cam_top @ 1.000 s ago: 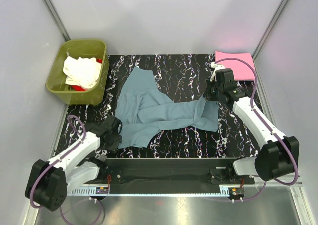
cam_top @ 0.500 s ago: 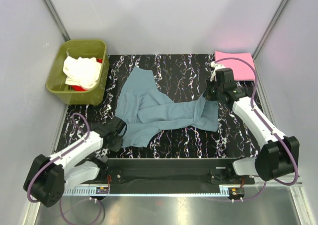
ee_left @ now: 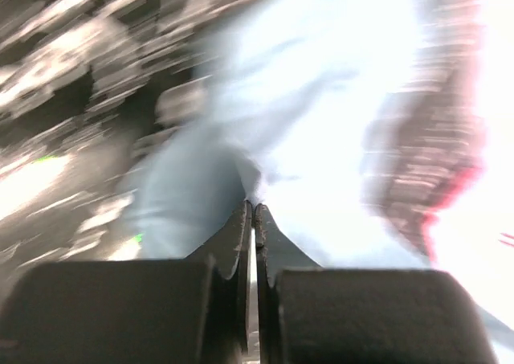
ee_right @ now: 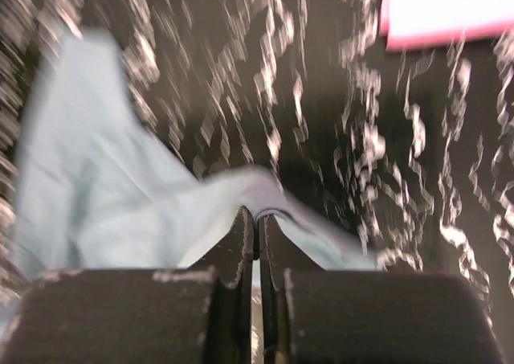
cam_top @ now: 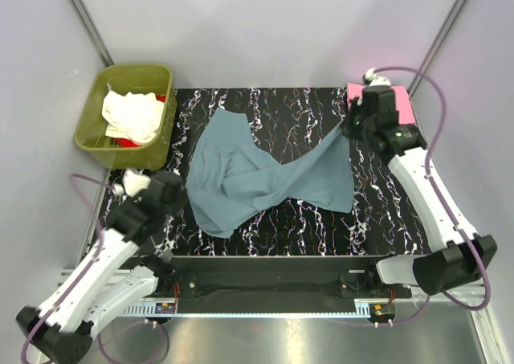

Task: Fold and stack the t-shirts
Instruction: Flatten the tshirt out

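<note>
The large blue-grey t-shirt lies crumpled across the marbled table. My left gripper is shut on its near-left edge, which shows blurred in the left wrist view. My right gripper is shut on its far-right corner and holds it lifted; the cloth bunches at the fingertips in the right wrist view. A folded pink t-shirt lies at the far right corner and shows in the right wrist view. A cream-white t-shirt and a red one lie in the tub.
The olive-green plastic tub stands on the table's far left corner. The black marbled table top ends at a rail along the near edge. Grey walls enclose the table on three sides.
Both arms have risen and swung toward the far side with the blue-grey shirt. The right gripper moved toward the far right, pulling its corner up. The left gripper lifted the near-left edge toward the far side.
</note>
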Controlling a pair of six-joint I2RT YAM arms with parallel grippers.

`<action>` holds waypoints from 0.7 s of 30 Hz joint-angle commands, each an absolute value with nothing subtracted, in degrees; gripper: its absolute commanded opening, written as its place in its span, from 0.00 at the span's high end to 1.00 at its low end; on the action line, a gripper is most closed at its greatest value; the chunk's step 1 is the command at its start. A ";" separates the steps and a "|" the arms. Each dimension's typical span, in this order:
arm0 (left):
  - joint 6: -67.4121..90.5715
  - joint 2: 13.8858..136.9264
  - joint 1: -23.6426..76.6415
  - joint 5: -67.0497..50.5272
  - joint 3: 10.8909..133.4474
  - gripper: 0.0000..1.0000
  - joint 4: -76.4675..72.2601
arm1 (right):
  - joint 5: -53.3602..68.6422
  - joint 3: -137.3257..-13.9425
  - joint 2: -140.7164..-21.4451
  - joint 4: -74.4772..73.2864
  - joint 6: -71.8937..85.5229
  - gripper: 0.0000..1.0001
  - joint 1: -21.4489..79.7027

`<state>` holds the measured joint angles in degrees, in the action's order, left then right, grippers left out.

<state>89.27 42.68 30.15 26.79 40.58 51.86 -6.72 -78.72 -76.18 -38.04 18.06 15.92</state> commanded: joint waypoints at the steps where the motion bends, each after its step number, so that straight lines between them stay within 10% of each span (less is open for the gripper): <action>1: 69.47 37.71 30.41 40.95 55.08 1.00 39.93 | -13.87 -88.39 -70.07 -39.38 23.55 1.00 16.08; 21: 45.79 50.80 30.41 36.05 115.12 1.00 32.43 | -20.13 -113.29 -45.46 -42.19 25.30 1.00 16.00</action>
